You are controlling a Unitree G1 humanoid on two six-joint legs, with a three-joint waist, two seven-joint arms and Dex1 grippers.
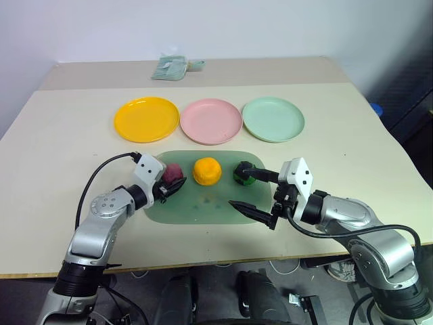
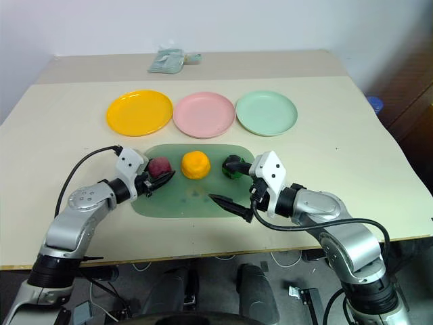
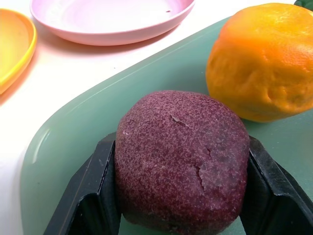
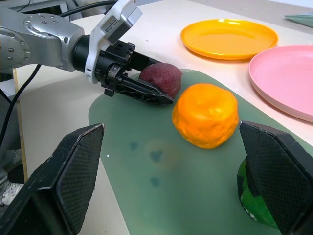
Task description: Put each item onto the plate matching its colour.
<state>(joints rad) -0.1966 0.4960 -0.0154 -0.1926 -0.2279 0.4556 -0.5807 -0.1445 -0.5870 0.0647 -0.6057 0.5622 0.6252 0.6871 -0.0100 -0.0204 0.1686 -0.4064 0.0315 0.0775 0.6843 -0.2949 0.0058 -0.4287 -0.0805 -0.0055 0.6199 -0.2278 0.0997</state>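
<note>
Beige table (image 1: 74,128) against a pale wall (image 1: 203,27).

Robot test lab or demo room. Indicated by plain beige bench (image 1: 352,135) set against bare white wall (image 1: 203,27), cables (image 1: 95,179) running along exposed metal arms, toy-like coloured plates (image 1: 210,120) laid in a row, dark floor (image 1: 413,101) beside.

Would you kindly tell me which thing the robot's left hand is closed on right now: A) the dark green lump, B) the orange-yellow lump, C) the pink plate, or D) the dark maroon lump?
D: the left hand has its black fingers pressed against both sides of the dark maroon lump, which sits on the translucent green board.
</note>
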